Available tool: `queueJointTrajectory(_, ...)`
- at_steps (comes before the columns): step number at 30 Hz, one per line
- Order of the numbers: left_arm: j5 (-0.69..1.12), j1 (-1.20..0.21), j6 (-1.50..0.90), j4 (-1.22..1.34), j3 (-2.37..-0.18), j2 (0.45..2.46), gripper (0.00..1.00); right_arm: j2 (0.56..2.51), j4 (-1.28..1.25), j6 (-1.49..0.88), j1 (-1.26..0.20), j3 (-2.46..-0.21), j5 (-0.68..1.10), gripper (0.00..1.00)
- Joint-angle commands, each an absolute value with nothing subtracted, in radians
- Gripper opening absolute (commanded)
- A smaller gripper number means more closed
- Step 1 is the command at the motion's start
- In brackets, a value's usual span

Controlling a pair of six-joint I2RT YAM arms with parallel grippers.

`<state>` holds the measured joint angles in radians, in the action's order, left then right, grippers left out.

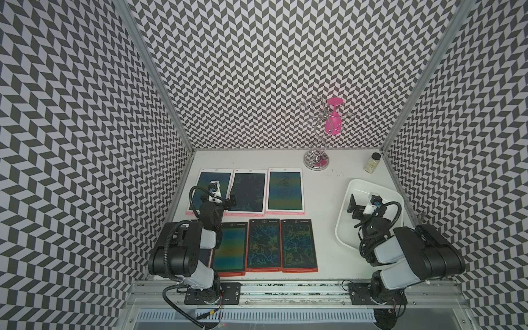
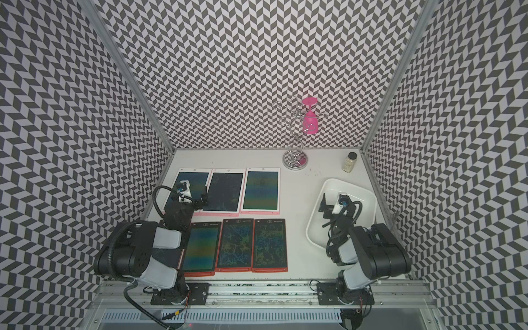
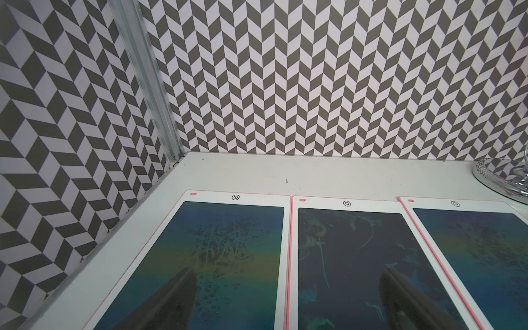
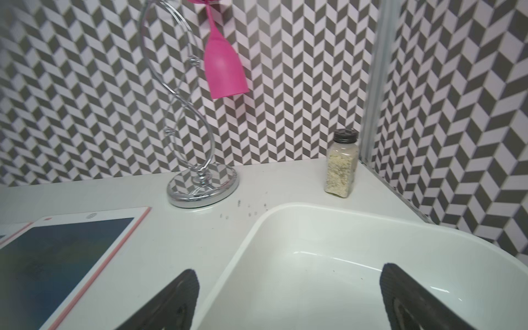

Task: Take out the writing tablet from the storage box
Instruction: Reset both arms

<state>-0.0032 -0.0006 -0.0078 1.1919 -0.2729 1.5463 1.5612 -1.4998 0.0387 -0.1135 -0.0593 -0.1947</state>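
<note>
Right fingers (image 4: 177, 300) hang wide, empty, over the storage box (image 1: 383, 190), apparently bare; left fingers (image 3: 171, 300), wide too, hover well apart from it, above writing tablets (image 1: 285, 190) out on the tabletop (image 1: 323, 228); nothing left to lift, seemingly.

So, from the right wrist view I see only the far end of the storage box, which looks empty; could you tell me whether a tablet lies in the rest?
Observer: In both top views the storage box shows bare white floor wherever it is uncovered; the right arm hides its near part.
Operator: Thank you. How many tablets are out on the table?
Observer: Seven: three pink-framed tablets in the far row, three red-framed tablets and one mostly hidden by the left arm in the near row.
Operator: And where is the left gripper, please?
Observer: The left gripper is open, above the seam between the two pink-framed tablets farthest from the box.
</note>
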Motion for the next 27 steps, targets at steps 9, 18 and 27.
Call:
queueJointTrajectory(9,-0.009,-0.009,0.01,1.238,-0.264,1.556,0.99,1.567,-1.503,0.085,-0.112,-0.133,-0.109,0.99)
queueJointTrajectory(18,-0.011,-0.009,0.009,1.235,-0.267,1.558,1.0,1.566,-1.441,0.052,-0.093,-0.169,-0.145,0.99)
queueJointTrajectory(27,-0.012,-0.008,0.007,1.236,-0.263,1.554,0.99,1.574,-1.413,0.041,-0.093,-0.19,-0.165,0.99)
